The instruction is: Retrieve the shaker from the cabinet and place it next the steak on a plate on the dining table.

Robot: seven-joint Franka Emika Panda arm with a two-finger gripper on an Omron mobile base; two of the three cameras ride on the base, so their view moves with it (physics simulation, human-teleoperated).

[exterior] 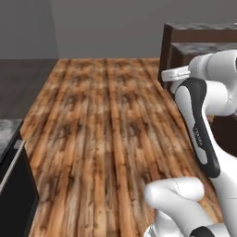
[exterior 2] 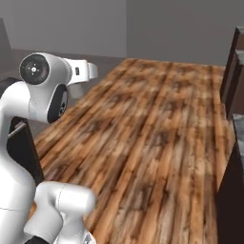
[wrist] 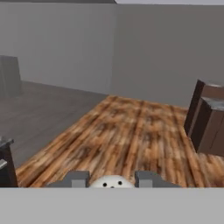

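The shaker (wrist: pixel 113 182) is seen in the hand view, a pale rounded top sitting right between the two grey fingertips of the gripper (wrist: pixel 113 180), so the jaws are clamped narrow on it and it's being carried. That's the task's thing accounted for: in the hand, not on any surface.

Going left to right in the hand view: a dark counter edge (wrist: pixel 5 164) is caught at the near left, then grey floor, then a wide stretch of wood tabletop (wrist: pixel 131 131) running far toward the wall, and at the far right a dark brown counter (wrist: pixel 209 124) with a stone top is parked. Whether that's the dining table can't be told from here. No plate or steak can be made out.

What could go wrong, as a guess: very little of the shaker is visible past the fingers, so how deep the grip sits can't be judged. If it's held near the cap, a hard turn or a bump could let it tilt or slip out onto the floor. The arm (exterior: pixel 203 134) is folded close to the dark furniture at the right in the left base view, so a careless swing could clip it.

Containers: none with visible contents are shown.
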